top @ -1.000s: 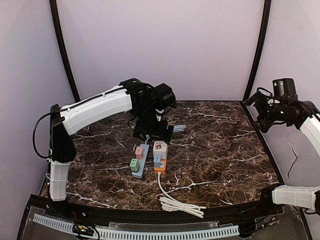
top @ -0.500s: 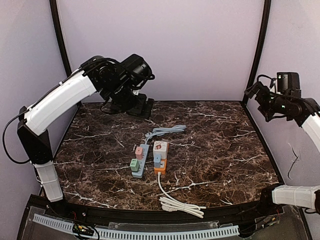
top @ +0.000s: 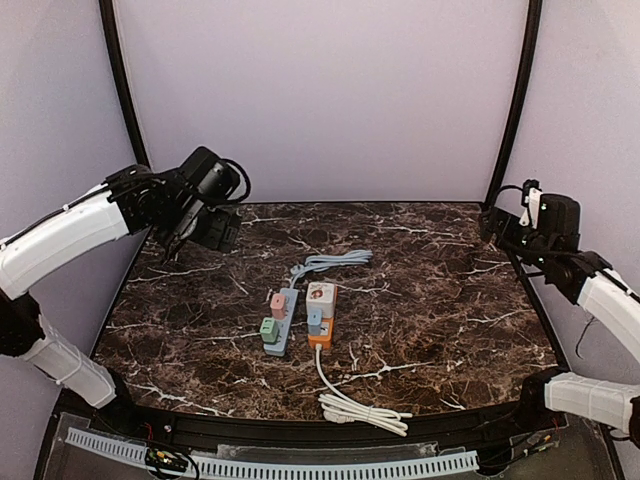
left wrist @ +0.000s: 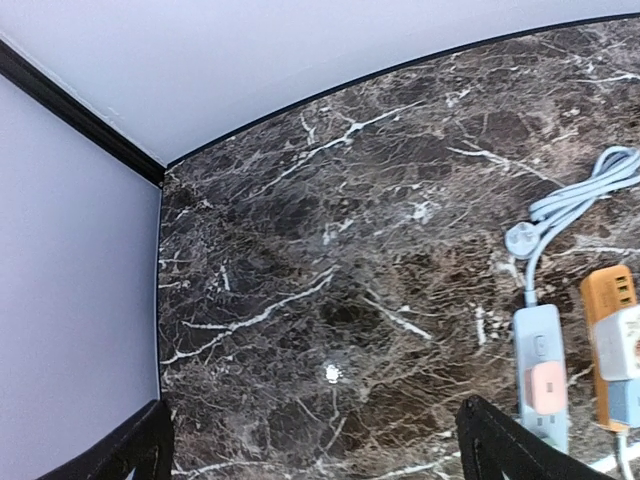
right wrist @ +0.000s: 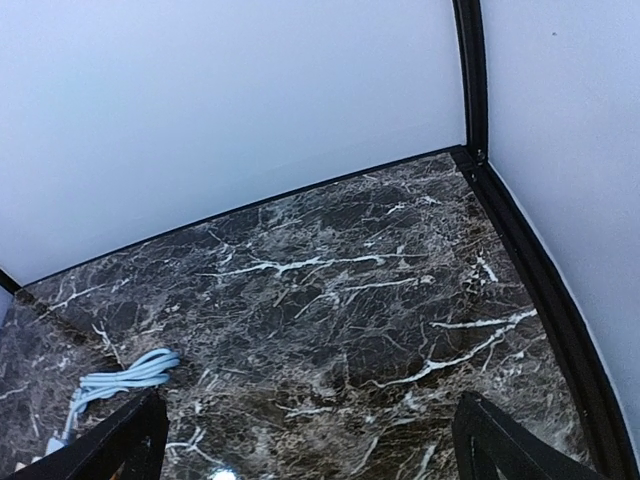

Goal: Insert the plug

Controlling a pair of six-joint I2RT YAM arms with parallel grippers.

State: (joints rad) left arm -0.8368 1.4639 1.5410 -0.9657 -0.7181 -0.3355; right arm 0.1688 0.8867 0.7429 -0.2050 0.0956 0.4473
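On the table [top: 450,320], loose plug [left wrist: 519,240] — left fingers [left wrist: 140,450] far off

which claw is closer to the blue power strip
Left. The left claw hangs above the table's far-left area, behind and left of the blue power strip; the right claw hangs at the far-right edge, clearly farther off.

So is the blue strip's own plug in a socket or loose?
Loose. The plug lies flat on the table past the end of the blue strip, in no socket.
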